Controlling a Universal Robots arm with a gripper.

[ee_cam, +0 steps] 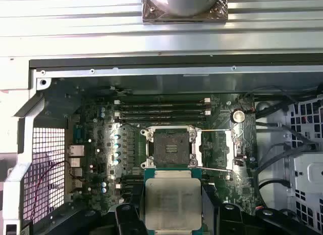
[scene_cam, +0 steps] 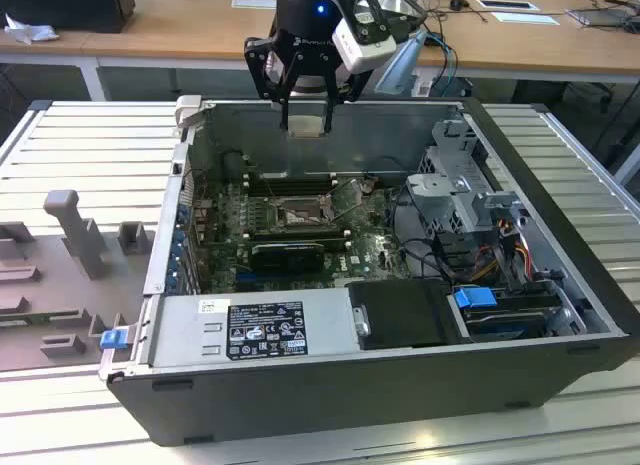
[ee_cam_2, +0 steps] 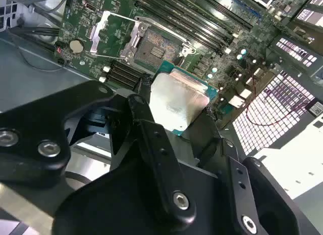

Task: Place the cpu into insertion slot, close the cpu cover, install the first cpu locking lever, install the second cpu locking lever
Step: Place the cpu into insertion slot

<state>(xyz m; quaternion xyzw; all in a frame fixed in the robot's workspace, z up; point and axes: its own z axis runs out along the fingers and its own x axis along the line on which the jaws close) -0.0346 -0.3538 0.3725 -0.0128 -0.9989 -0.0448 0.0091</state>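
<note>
At the exterior view's upper centre, the tool (scene_cam: 306,125) grips the cpu (ee_cam: 173,202) above the open computer case (scene_cam: 300,395). Mid-frame, the insertion slot (scene_cam: 298,217) lies bare, its cpu cover (ee_cam: 198,150) swung open.

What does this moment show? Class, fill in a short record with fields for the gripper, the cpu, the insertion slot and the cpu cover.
gripper: shut on the cpu, raised over the open computer case
cpu: held flat in the gripper, not yet in the slot
insertion slot: empty, contacts exposed
cpu cover: swung open beside the slot
</note>
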